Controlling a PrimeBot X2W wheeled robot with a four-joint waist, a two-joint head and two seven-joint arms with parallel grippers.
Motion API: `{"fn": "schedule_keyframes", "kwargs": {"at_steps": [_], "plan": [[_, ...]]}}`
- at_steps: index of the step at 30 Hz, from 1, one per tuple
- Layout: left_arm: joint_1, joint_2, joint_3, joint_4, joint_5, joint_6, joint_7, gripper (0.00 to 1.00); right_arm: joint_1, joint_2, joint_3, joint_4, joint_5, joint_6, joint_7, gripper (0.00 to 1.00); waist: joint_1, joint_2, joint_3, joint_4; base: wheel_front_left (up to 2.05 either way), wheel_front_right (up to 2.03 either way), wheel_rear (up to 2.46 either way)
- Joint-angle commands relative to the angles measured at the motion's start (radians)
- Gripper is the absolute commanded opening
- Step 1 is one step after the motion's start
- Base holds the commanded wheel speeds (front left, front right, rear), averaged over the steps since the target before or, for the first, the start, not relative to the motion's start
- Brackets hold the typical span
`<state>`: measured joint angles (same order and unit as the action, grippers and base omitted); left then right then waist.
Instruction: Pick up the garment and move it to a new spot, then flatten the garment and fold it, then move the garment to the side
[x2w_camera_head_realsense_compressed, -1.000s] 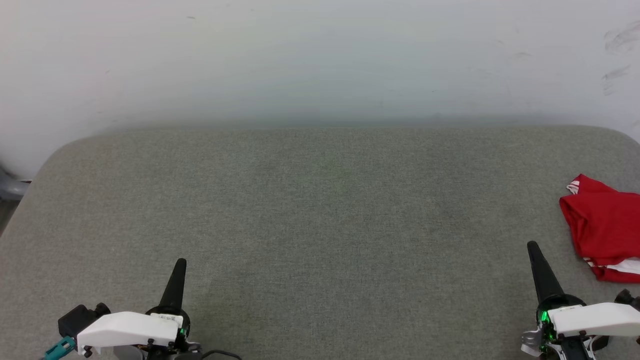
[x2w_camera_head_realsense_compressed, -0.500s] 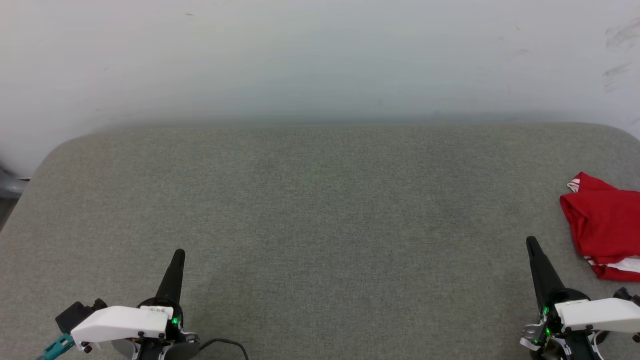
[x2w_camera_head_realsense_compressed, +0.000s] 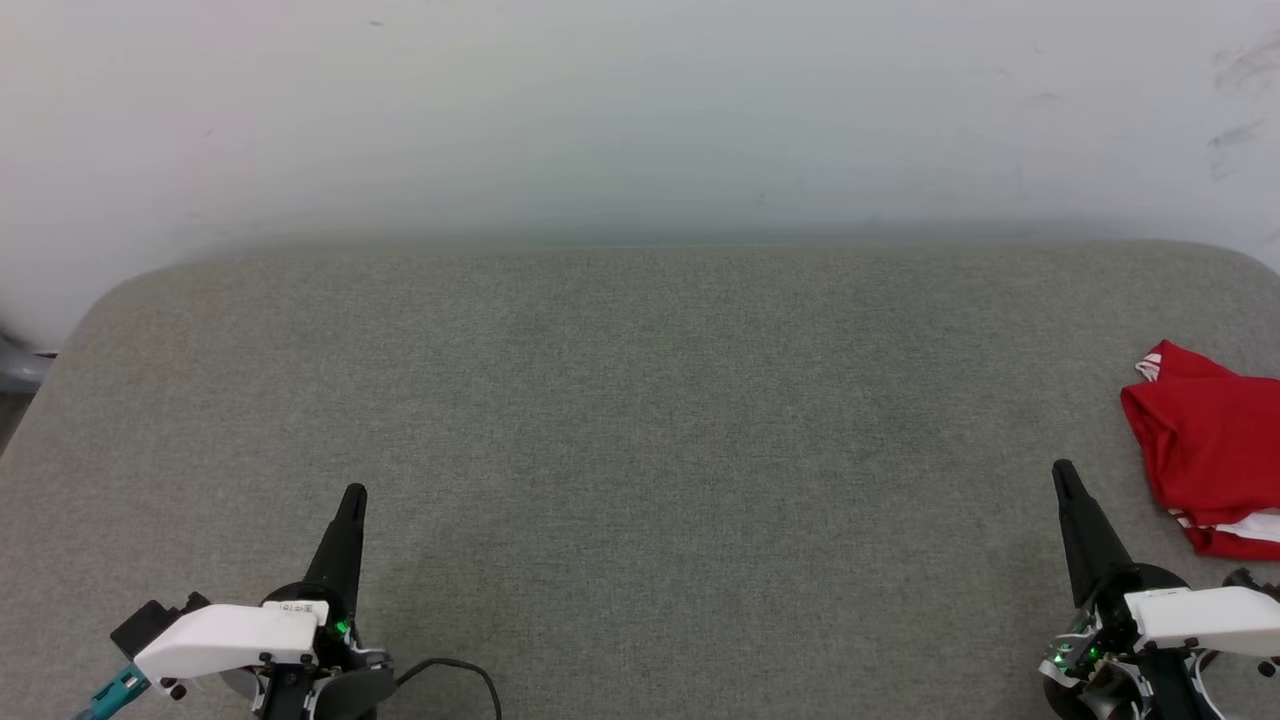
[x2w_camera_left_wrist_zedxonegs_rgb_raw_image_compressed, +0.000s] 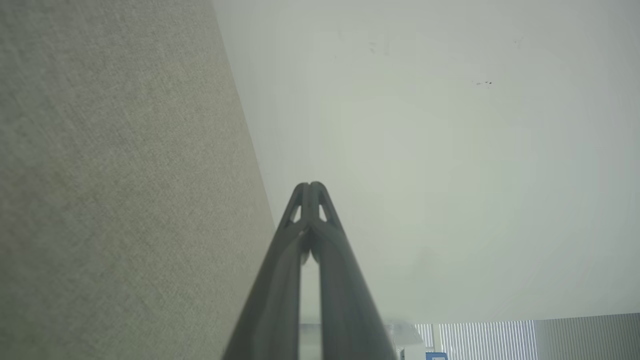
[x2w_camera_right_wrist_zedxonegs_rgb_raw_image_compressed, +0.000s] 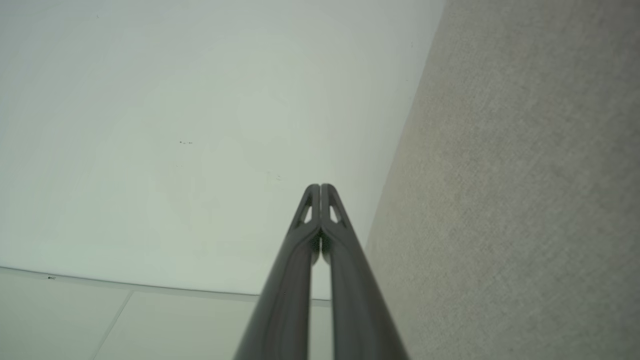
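Note:
The garment (x2w_camera_head_realsense_compressed: 1210, 440) is a folded red bundle with white and striped trim, lying at the far right edge of the grey table (x2w_camera_head_realsense_compressed: 640, 420) and partly cut off by the head view's border. My right gripper (x2w_camera_head_realsense_compressed: 1065, 472) hovers just left of it and nearer to me, shut and empty, apart from the cloth. At the lower left my left gripper (x2w_camera_head_realsense_compressed: 354, 493) is likewise shut with nothing in it. In the wrist views the left gripper (x2w_camera_left_wrist_zedxonegs_rgb_raw_image_compressed: 310, 186) and the right gripper (x2w_camera_right_wrist_zedxonegs_rgb_raw_image_compressed: 320, 187) show their tips pressed together, pointing at the wall.
A pale wall (x2w_camera_head_realsense_compressed: 640, 110) rises right behind the table's far edge. The table's rounded back corners fall away at left (x2w_camera_head_realsense_compressed: 95, 300) and right. A cable (x2w_camera_head_realsense_compressed: 460, 670) loops beside the left wrist.
Both grippers' tips have crept a little farther up the head view. The garment has stayed where it lay apart from a slight shift of the whole picture.

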<state>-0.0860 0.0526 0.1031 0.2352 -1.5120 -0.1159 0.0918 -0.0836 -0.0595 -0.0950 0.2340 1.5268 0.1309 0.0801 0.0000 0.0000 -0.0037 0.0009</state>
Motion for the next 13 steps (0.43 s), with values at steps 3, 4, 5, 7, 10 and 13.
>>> {"fn": "schedule_keyframes", "kwargs": {"at_steps": [3,4,5,7,10,13], "plan": [[-0.019,-0.002,0.006,0.005,-0.037,-0.010,0.011,0.00,-0.022,-0.002,-0.004,0.004,0.038,0.000,0.009,0.00,0.0000,0.0000,0.002,0.000,0.00,0.00,0.00],[-0.021,-0.002,0.007,0.005,-0.045,-0.011,0.012,0.00,-0.023,-0.002,-0.004,0.005,0.044,0.000,0.011,0.00,0.0000,0.0000,0.002,0.000,0.00,0.00,0.00],[-0.021,-0.002,0.007,0.005,-0.045,-0.011,0.012,0.00,-0.023,-0.002,-0.004,0.005,0.044,0.000,0.011,0.00,0.0000,0.0000,0.002,0.000,0.00,0.00,0.00],[-0.023,-0.002,0.009,0.007,-0.059,-0.013,0.015,0.00,-0.027,-0.002,-0.005,0.007,0.058,0.000,0.016,0.00,0.0000,0.0000,0.003,0.000,0.00,0.00,0.00],[-0.026,-0.003,0.012,0.009,-0.079,-0.016,0.021,0.00,-0.028,-0.001,-0.006,0.009,0.078,0.000,0.020,0.00,0.0000,0.0000,0.005,-0.001,0.00,0.00,0.00],[-0.028,-0.003,0.014,0.012,-0.101,-0.018,0.026,0.00,-0.031,-0.001,-0.007,0.012,0.098,0.000,0.026,0.00,0.0000,0.0000,0.006,-0.001,0.00,0.00,0.00]]}}
